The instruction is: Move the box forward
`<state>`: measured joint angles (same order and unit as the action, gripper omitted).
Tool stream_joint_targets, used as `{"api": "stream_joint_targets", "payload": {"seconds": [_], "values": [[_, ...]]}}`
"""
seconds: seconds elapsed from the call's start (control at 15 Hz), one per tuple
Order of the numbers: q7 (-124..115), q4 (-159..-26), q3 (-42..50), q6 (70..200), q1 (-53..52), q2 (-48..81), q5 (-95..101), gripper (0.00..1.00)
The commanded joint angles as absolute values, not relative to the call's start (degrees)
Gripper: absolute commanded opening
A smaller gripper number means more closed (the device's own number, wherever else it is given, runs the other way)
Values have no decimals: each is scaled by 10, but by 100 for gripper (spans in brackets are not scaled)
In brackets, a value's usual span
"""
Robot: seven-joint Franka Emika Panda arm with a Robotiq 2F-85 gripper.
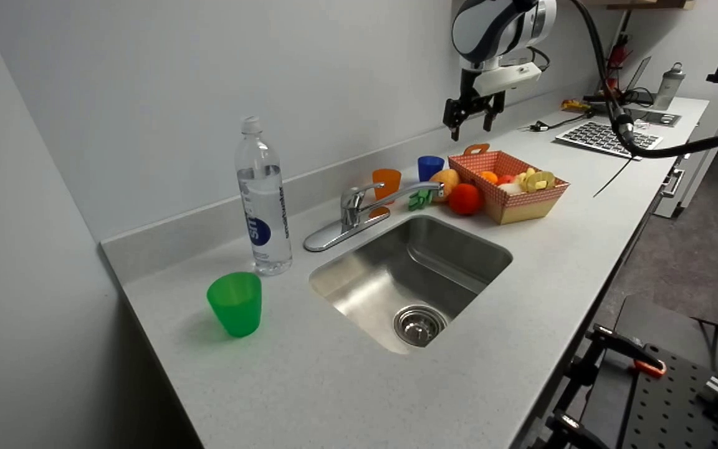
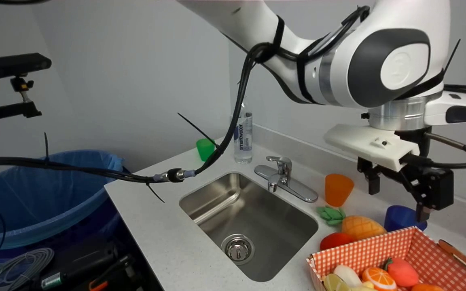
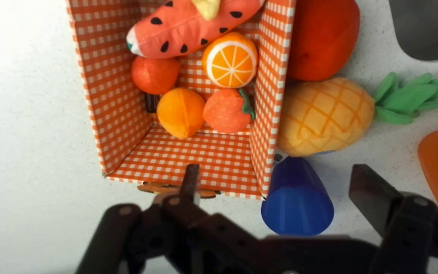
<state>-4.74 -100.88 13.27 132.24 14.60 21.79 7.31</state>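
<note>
fingers spread wide apart, a robot arm hangs at the upper right of an exterior view; below, right of centre, a red-checked box of toy fruit sits on the surface, a blue cup beside it.

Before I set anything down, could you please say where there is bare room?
The counter is bare from its front edge back to the sink and box. Beside the box, toward the faucet, it's crowded: pineapple, red toy, blue cup.
</note>
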Motion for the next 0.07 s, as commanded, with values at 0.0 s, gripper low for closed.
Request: {"api": "stream_joint_targets", "payload": {"seconds": [0.0], "values": [[-44, -1009, 136, 1318, 144, 215, 71, 100]]}}
